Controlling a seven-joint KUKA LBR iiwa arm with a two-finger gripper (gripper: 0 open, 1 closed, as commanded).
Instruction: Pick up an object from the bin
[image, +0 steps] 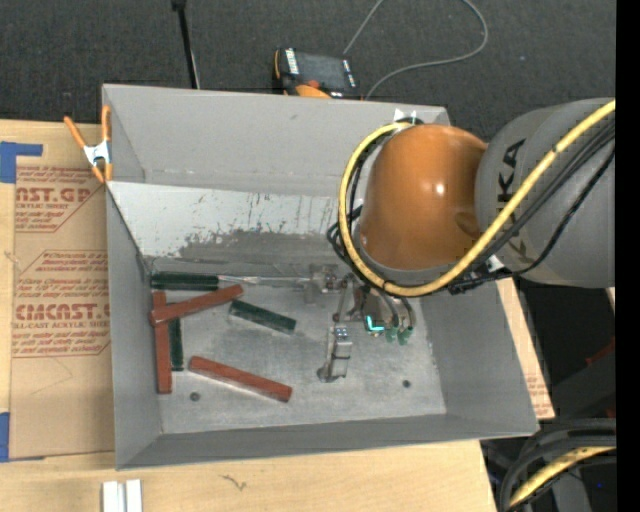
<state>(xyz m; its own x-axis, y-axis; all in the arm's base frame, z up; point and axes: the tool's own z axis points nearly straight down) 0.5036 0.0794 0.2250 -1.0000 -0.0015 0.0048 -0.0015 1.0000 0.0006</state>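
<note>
Hovering right of the dark green bar (262, 317), the gripper (338, 358); open or closed, I cannot tell.
Bar looks light, stiff, slick; take it mid-length.

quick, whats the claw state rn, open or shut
claw: cannot be told whether open or closed

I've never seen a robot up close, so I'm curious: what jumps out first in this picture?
The big grey arm with its glossy orange cover catches the eye first, leaning in from the right over the grey metal bin. Next come the red and dark green bars strewn over the left half of its floor, a red bar lying alone near the front and a dark green bar nearer the middle.
</note>
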